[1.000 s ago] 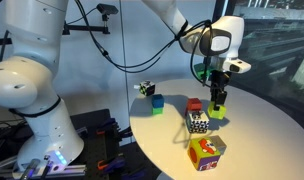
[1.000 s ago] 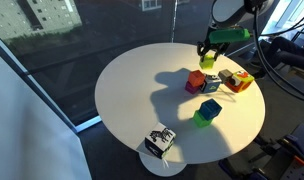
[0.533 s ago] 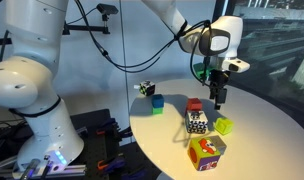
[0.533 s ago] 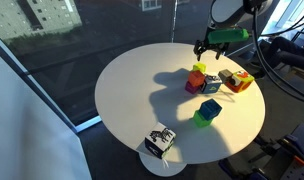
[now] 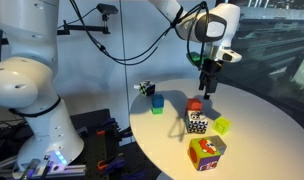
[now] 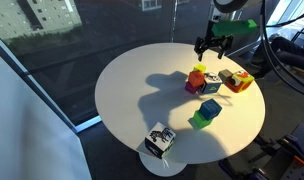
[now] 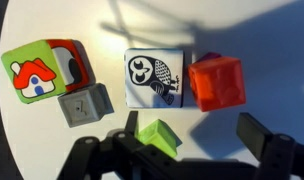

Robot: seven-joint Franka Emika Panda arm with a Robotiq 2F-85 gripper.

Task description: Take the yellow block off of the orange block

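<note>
The yellow block [image 7: 158,135] lies on the white table, apart from the orange block [image 7: 217,82], which stands on a purple block next to an owl-picture cube [image 7: 154,76]. In the wrist view it sits slightly tilted by one finger of my gripper [image 7: 192,140]. The jaws are open with nothing between them. In both exterior views the gripper [image 5: 204,90] [image 6: 214,52] hangs above the table, over the orange block [image 5: 195,106] [image 6: 195,81]. The yellow block [image 5: 223,125] [image 6: 199,68] rests beside it.
A large house-picture cube [image 7: 40,70] [image 5: 206,152] and a grey cube [image 7: 85,106] stand close to the owl cube. A blue block [image 6: 210,106], a green block [image 6: 202,118] and a small patterned cube [image 6: 159,140] lie farther off. The round table's edge [image 6: 112,120] is near.
The gripper opened and let go of the yellow block, which now lies on the table beside the orange block. The gripper has since risen and shifted back over the orange block.
</note>
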